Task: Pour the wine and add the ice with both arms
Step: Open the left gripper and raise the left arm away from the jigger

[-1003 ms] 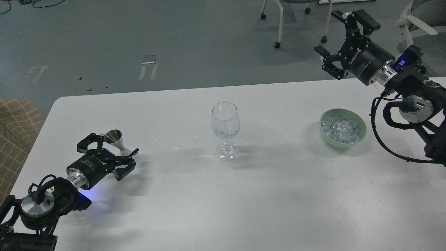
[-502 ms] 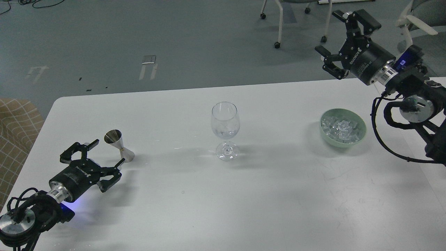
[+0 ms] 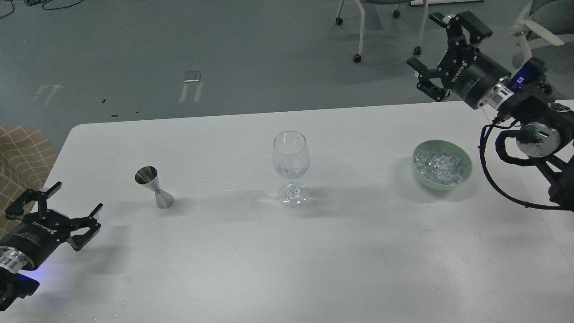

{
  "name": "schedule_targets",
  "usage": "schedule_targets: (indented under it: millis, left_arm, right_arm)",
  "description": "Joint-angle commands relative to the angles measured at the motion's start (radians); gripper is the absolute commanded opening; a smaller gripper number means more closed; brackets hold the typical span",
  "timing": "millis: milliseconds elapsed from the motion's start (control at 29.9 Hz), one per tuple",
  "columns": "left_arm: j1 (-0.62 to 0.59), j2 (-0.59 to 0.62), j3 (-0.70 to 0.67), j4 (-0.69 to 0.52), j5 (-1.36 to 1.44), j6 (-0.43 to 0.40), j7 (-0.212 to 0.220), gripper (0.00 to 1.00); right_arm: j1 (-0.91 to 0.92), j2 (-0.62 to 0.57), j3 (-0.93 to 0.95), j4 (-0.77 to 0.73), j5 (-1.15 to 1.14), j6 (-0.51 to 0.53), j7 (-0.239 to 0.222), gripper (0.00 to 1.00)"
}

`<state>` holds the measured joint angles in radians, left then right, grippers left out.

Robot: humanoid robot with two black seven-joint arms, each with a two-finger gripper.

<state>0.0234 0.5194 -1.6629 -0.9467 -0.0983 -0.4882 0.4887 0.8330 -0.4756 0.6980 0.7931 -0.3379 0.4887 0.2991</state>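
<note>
Ice (image 3: pixel 441 167) is sitting in the green bowl (image 3: pixel 466 172), right of the glass (image 3: pixel 291 167) at table (image 3: pixel 287 251) centre. Right gripper (image 3: pixel 441 54) is hovering open above and behind the bowl. Left gripper (image 3: pixel 54 211) is hanging open, well left of the jigger (image 3: pixel 154 187).

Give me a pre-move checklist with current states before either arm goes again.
1. Left gripper free of the jigger: ok, open and apart from it.
2. Jigger upright on the table: ok.
3. Wine glass upright, clear of both arms: ok.
4. Glass contents: something clear at the bottom of the bowl; wine or ice, cannot tell.
5. Ice supply in the green bowl: ok, plenty of cubes.
6. Right gripper ready: ok, open, empty, raised above the table's far edge, away from the bowl.
</note>
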Motion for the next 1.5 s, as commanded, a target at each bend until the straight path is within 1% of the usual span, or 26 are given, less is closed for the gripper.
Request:
schedule_targets:
  millis: [0,67,100,134,167,234,268,334,368,401,435,468,535,602,635,669,702,736,803,903,1003,1070,1137,1271,1405,1471]
  left_arm:
    - [-0.098,0.051,-0.003,0.026,0.009,-0.001,0.0,0.98]
    - [-0.135,0.071,-0.003,0.035,0.037,-0.001,0.0,0.98]
    - [-0.176,0.085,-0.003,0.048,0.081,-0.001,-0.001,0.98]
    - [-0.225,0.09,0.0,0.068,0.133,-0.001,-0.051,0.98]
    - [-0.252,0.09,0.002,0.078,0.161,-0.001,-0.079,0.98]
    - [-0.35,0.085,0.012,0.121,0.277,-0.001,-0.212,0.98]
    - [-0.35,0.085,0.012,0.121,0.278,-0.001,-0.213,0.98]
    - [-0.423,0.074,0.046,0.146,0.388,-0.001,-0.344,0.98]
    - [-0.439,0.071,0.061,0.149,0.409,-0.001,-0.379,0.98]
    - [-0.468,0.058,0.104,0.157,0.445,-0.001,-0.447,0.98]
    - [-0.482,0.048,0.126,0.158,0.457,-0.001,-0.484,0.98]
    - [-0.506,0.032,0.174,0.163,0.477,-0.001,-0.549,0.97]
    - [-0.529,0.024,0.221,0.164,0.497,-0.001,-0.608,0.97]
    - [-0.578,0.008,0.314,0.166,0.538,-0.001,-0.698,0.97]
    - [-0.594,0.004,0.334,0.166,0.545,-0.001,-0.713,0.97]
    - [-0.621,-0.007,0.385,0.172,0.549,0.02,-0.731,0.97]
    - [-0.632,-0.01,0.411,0.178,0.549,0.031,-0.737,0.97]
    - [-0.645,-0.012,0.437,0.184,0.549,0.04,-0.739,0.97]
    - [-0.698,-0.012,0.535,0.2,0.569,0.053,-0.74,0.98]
    - [-0.735,-0.012,0.61,0.198,0.615,0.048,-0.743,0.98]
    - [-0.746,-0.013,0.624,0.189,0.652,0.043,-0.76,0.98]
    - [-0.757,-0.025,0.626,0.186,0.663,0.043,-0.762,0.98]
    - [-0.758,-0.044,0.626,0.186,0.664,0.043,-0.763,0.98]
    - [-0.76,-0.113,0.629,0.186,0.664,0.051,-0.756,0.98]
    - [-0.77,-0.151,0.626,0.187,0.657,0.071,-0.765,0.98]
    - [-0.784,-0.179,0.626,0.197,0.657,0.112,-0.766,0.98]
  right_arm:
    - [0.003,0.005,0.0,0.0,-0.001,0.0,0.0,1.0]
    - [0.005,0.005,0.0,0.0,-0.001,0.0,0.0,1.0]
    - [0.006,0.003,0.0,0.0,-0.001,0.0,0.0,1.0]
    - [0.008,0.002,0.0,0.0,-0.001,0.0,0.0,1.0]
    - [0.008,0.0,0.0,0.0,-0.001,0.0,0.0,1.0]
    - [0.008,-0.002,0.0,0.0,-0.001,0.0,0.0,1.0]
    - [0.008,-0.002,0.0,0.0,-0.001,0.0,0.0,1.0]
    - [0.009,-0.002,0.0,0.0,-0.001,0.0,0.0,1.0]
    - [0.009,-0.002,0.0,0.0,-0.001,0.0,0.0,1.0]
    - [0.009,-0.003,0.0,0.0,-0.001,0.0,0.0,1.0]
    - [0.011,-0.003,0.0,0.0,-0.001,0.0,0.0,1.0]
    - [0.011,-0.003,0.0,0.0,-0.001,0.0,0.0,1.0]
    - [0.012,-0.003,0.0,0.0,-0.001,0.0,0.0,1.0]
    - [0.015,-0.005,0.0,0.0,-0.001,0.0,0.0,1.0]
    - [0.015,-0.005,0.0,0.0,-0.001,0.0,0.0,1.0]
    - [0.017,-0.005,0.0,0.0,-0.001,0.0,0.0,1.0]
    - [0.017,-0.005,0.0,0.0,-0.001,0.0,0.0,1.0]
    - [0.017,-0.005,0.0,0.0,-0.001,0.0,0.0,1.0]
    - [0.02,-0.005,0.0,0.0,-0.003,0.0,0.0,1.0]
    - [0.023,-0.034,0.001,0.005,-0.019,0.0,0.0,1.0]
    - [0.034,-0.072,0.0,0.014,-0.099,0.0,0.0,1.0]
    - [0.034,-0.115,0.001,0.031,-0.177,0.0,0.002,1.0]
    - [0.034,-0.147,0.001,0.047,-0.203,0.0,0.002,1.0]
    - [0.028,-0.265,0.001,0.129,-0.32,0.0,0.003,1.0]
    - [0.015,-0.331,-0.002,0.196,-0.453,-0.002,0.005,1.0]
    - [-0.014,-0.365,-0.002,0.25,-0.588,-0.073,0.011,1.0]
